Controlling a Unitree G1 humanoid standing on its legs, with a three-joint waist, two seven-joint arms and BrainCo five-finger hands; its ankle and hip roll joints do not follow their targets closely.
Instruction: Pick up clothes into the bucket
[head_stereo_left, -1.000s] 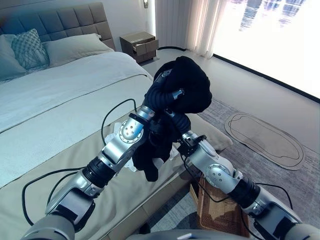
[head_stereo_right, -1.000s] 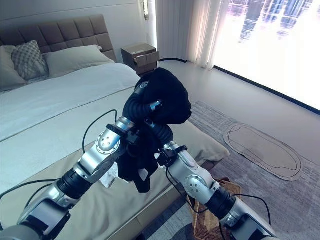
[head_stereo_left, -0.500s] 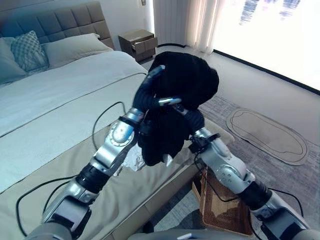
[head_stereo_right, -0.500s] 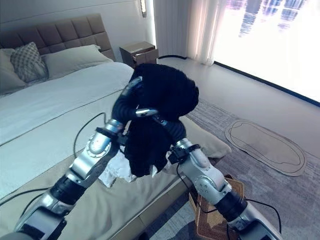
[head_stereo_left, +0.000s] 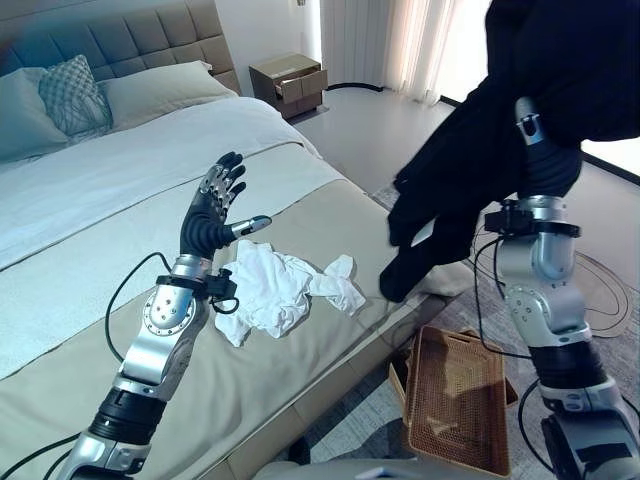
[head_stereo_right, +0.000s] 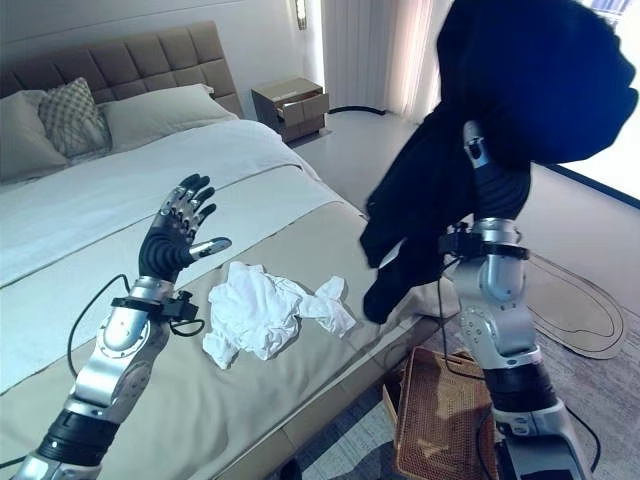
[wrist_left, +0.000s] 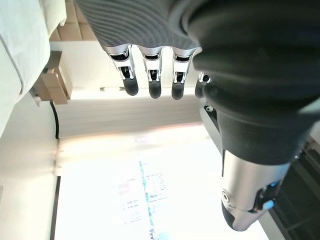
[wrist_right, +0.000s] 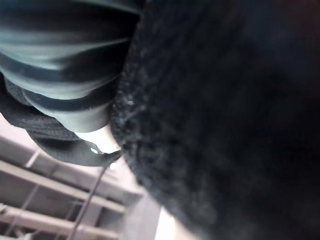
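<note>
A black garment (head_stereo_left: 470, 150) hangs draped over my raised right hand (head_stereo_right: 495, 185), high at the right, its lower end dangling above the bed's corner. The hand is buried in the cloth, which also fills the right wrist view (wrist_right: 225, 125). Below it on the floor stands the brown wicker basket (head_stereo_left: 455, 400). A crumpled white garment (head_stereo_left: 280, 290) lies on the beige bedspread near the bed's edge. My left hand (head_stereo_left: 212, 215) is held up over the bed just left of the white garment, open, holding nothing; its straight fingers (wrist_left: 150, 75) show in the left wrist view.
The bed (head_stereo_left: 120, 200) takes up the left, with pillows (head_stereo_left: 70, 95) at the padded headboard. A wooden nightstand (head_stereo_left: 290, 82) stands beyond it. A grey rug (head_stereo_left: 600, 290) lies on the floor at the right, under a bright window.
Both hands were together at the black garment in the middle. The right arm has swung right and up with it; the left hand has let go and opened. The white garment now shows.
</note>
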